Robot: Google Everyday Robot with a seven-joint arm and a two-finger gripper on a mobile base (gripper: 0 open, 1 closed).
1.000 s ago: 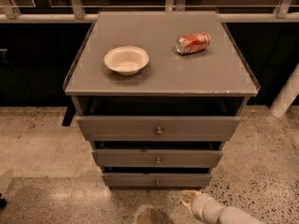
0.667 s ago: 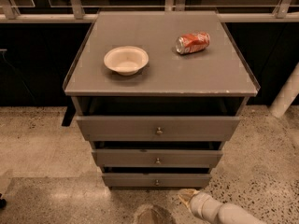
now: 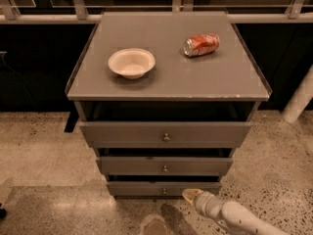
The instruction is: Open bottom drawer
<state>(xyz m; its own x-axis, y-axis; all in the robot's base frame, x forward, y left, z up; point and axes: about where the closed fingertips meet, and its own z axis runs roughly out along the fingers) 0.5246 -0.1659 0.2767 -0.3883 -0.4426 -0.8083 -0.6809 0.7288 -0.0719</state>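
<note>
Approach step: the gripper [image 3: 191, 195], whether clenched or released I cannot tell, hovers low beside the bottom drawer [image 3: 137, 188] and must next reach its knob [image 3: 164, 191].

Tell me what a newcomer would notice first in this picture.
A grey cabinet with three drawers fills the middle, with a white bowl and a tipped red can on top. Low in front, the gripper is by the bottom drawer, right of its centre.

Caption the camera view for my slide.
Gripper low in front of the bottom drawer, right of its knob; bowl and can on top.
</note>
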